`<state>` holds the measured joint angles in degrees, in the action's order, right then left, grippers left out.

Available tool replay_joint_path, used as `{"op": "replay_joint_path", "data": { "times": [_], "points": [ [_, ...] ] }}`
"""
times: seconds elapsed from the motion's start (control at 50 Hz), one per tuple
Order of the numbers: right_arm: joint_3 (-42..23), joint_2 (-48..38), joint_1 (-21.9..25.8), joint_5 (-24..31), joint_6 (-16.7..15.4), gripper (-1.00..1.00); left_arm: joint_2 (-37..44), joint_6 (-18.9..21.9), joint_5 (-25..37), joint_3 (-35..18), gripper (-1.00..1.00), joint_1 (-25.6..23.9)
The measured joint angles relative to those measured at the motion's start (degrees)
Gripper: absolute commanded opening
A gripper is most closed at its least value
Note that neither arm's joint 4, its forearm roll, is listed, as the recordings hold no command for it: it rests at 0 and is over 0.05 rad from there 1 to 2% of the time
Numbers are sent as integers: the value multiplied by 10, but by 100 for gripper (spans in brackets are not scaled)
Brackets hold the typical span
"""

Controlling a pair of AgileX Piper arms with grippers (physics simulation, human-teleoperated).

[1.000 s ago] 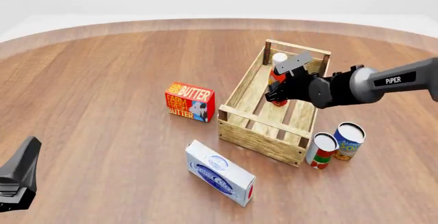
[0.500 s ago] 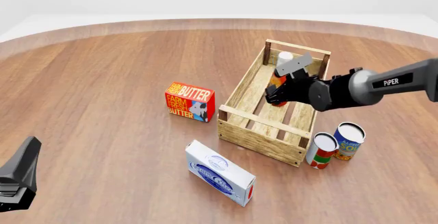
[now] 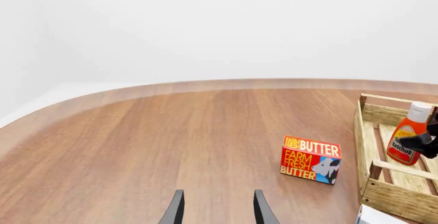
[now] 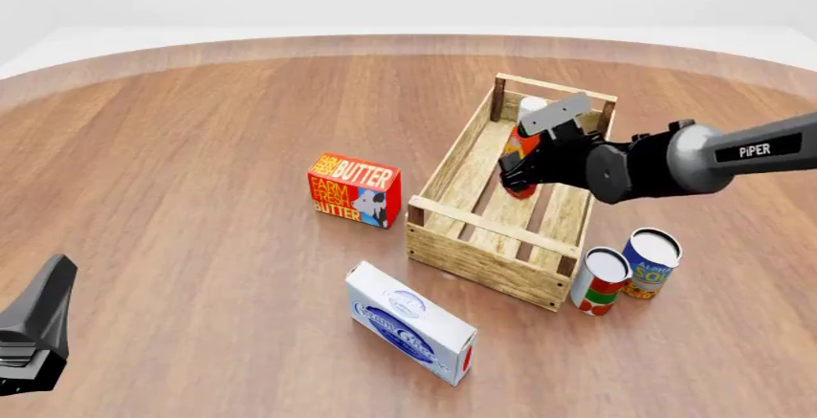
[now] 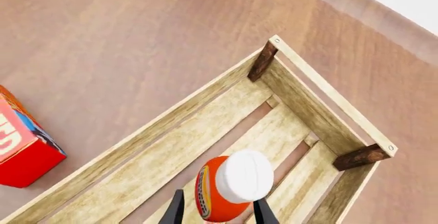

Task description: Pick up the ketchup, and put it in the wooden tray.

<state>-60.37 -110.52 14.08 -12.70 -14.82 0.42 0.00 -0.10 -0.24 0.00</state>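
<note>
The ketchup (image 4: 519, 148) is a red-orange bottle with a white cap. It stands upright on the slats around the middle of the wooden tray (image 4: 485, 222). My right gripper (image 4: 523, 171) reaches into the tray from the right and is open, one finger on each side of the bottle. From the right wrist camera, the cap and shoulder of the ketchup (image 5: 229, 188) show between the spread fingertips (image 5: 176, 209), above the tray floor (image 5: 205, 131). My left gripper (image 4: 36, 327) rests open at the near left; through its camera I see ketchup (image 3: 405, 139) and tray (image 3: 400, 201) far off.
A red butter box (image 4: 354, 190) stands just left of the tray. A white and blue carton (image 4: 411, 322) lies in front of it. A red-and-green can (image 4: 600, 281) and a blue can (image 4: 651, 263) stand at the tray's near right corner.
The right gripper carried the bottle slightly further toward the tray's far end and lower. It has since drawn a little to the right, and its fingers now stand apart from the bottle.
</note>
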Motion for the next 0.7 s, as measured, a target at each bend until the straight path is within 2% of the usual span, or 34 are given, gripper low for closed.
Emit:
{"op": "replay_joint_path", "data": {
  "times": [0.38, 0.7],
  "points": [
    [33, 64, 6, 7, -4, 100, 0, 0, 0, 0, 100, 0],
    [91, 145, 11, 4, -6, 100, 0, 0, 0, 0, 100, 0]
  ]
}}
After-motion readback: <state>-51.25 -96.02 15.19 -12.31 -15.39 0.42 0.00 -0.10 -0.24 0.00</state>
